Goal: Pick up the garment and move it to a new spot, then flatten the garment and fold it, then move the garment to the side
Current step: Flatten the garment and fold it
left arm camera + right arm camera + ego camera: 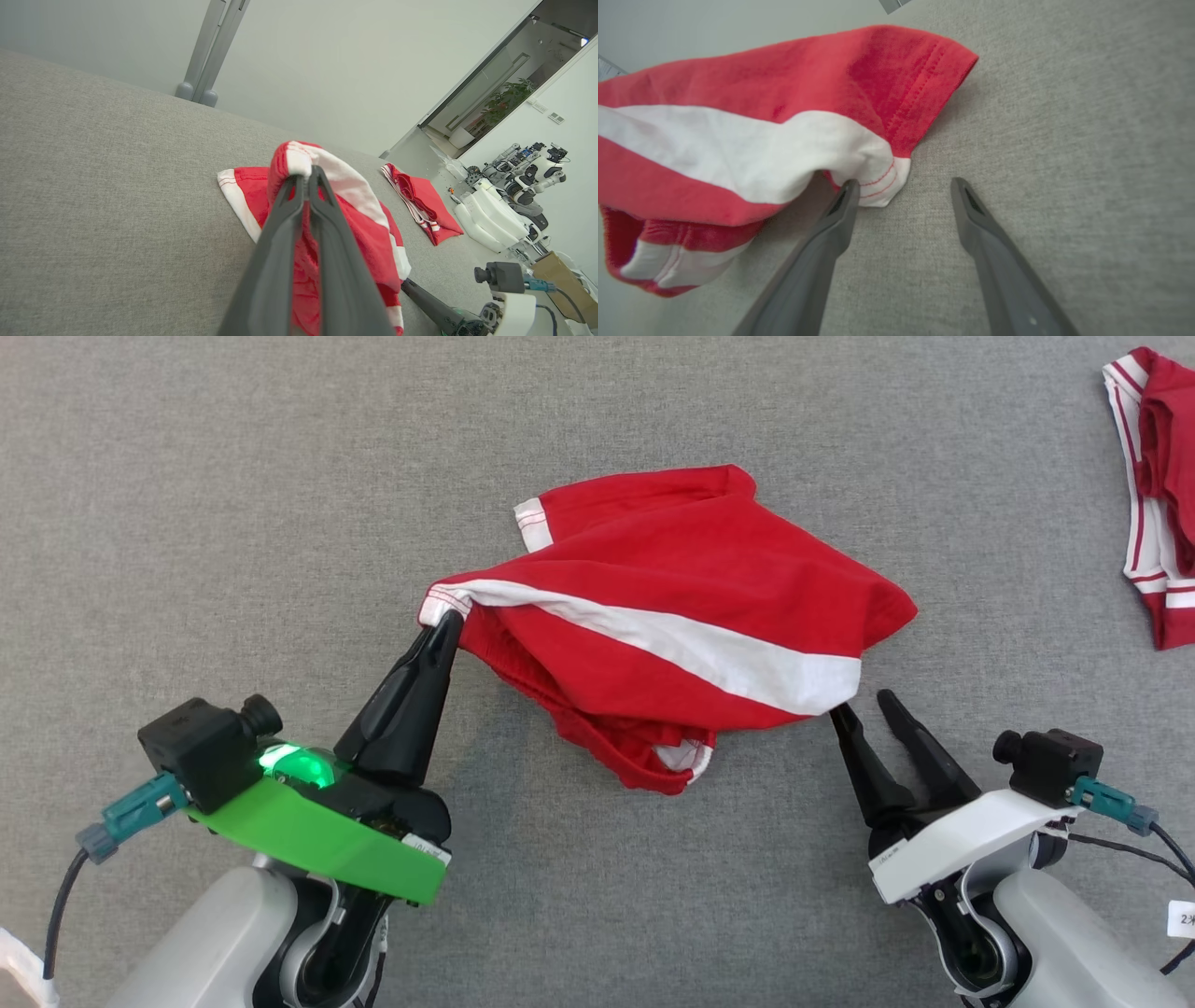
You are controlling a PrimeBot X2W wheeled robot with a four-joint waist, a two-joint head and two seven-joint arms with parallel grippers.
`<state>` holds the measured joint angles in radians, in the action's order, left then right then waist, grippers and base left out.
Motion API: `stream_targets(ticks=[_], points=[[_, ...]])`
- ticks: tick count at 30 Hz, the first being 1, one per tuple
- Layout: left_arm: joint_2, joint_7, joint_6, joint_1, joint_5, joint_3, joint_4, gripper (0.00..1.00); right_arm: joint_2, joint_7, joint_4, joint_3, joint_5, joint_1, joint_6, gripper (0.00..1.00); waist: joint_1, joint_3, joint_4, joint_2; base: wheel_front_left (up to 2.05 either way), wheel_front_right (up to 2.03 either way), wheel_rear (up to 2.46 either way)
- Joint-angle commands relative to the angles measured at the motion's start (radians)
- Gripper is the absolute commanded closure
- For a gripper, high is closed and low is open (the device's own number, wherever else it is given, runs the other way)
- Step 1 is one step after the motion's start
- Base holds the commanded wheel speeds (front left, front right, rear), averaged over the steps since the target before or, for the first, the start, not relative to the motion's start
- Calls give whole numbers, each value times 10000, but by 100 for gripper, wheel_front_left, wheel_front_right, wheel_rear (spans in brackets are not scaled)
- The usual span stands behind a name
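Your left gripper (pixel 449 623) is pinching the garment (pixel 672 579) by its left white-banded corner, jaws fully closed. The garment is lying rumpled mid-way across the grey surface (pixel 233 523). Your right gripper (pixel 864 702) is gaping wide at its right corner, inner finger touching the white stripe and gripping nothing. A second garment (pixel 1158 495) is lying far right.

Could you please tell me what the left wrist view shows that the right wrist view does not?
Left wrist view: the left gripper shut on a white-banded corner of the red garment, a second red garment lying beyond, parked robots across the room. Right wrist view: the right gripper with open jaws, one finger at the white hem corner, red stitching up close. Both: the red garment, the grey fabric surface, the right gripper.
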<state>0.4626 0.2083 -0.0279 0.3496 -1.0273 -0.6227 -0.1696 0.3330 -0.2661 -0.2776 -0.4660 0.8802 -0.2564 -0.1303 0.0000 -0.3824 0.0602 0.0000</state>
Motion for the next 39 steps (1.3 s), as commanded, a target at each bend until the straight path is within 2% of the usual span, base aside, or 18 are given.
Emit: stream_targets(ticks=[1,6,7,8,10,20,26,29,33,36,39], points=[[68,80,11,-91,-14,53,36,100,61,39,-286,-166,-98,-68,-3,0,0,-18,36,0,0,0,0],[57,104,79,-47,-27,67,129,100,48,49,-459,-851,-697,-398,-10,0,0,-14,65,0,0,0,0],[57,104,81,-43,-22,61,145,100,32,49,-522,-958,-768,-456,-23,13,0,-7,71,0,0,0,0],[58,102,80,-39,-16,52,156,100,31,69,-600,-1078,-920,-523,-33,62,0,3,79,0,0,0,0],[70,103,67,-37,-3,49,164,100,25,69,-632,-1064,-1228,-662,-31,100,0,17,84,0,0,0,0],[324,-67,106,133,180,10,91,100,541,22,192,-4,-3518,-474,0,100,0,159,-114,0,0,0,0],[918,-1040,367,1350,680,-155,-379,100,1545,22,1148,1122,-4744,-542,0,100,0,172,-453,0,0,0,0],[1205,-1677,534,2423,982,-135,-650,100,2184,21,1453,1482,-5148,-1124,0,100,0,65,-718,0,0,0,0],[1320,-2671,828,4464,1478,-95,-546,100,3083,22,1525,1390,-5245,-2698,1,100,0,-329,-1114,0,0,0,0],[1108,-3157,1085,6082,1848,-135,-4,100,3517,21,1385,1088,-4901,-4221,4,100,0,-752,-1390,0,0,0,0],[731,-3355,1339,7906,2345,-278,881,100,3621,22,1139,851,-4674,-5954,6,100,0,-1237,-1677,0,0,0,0]])
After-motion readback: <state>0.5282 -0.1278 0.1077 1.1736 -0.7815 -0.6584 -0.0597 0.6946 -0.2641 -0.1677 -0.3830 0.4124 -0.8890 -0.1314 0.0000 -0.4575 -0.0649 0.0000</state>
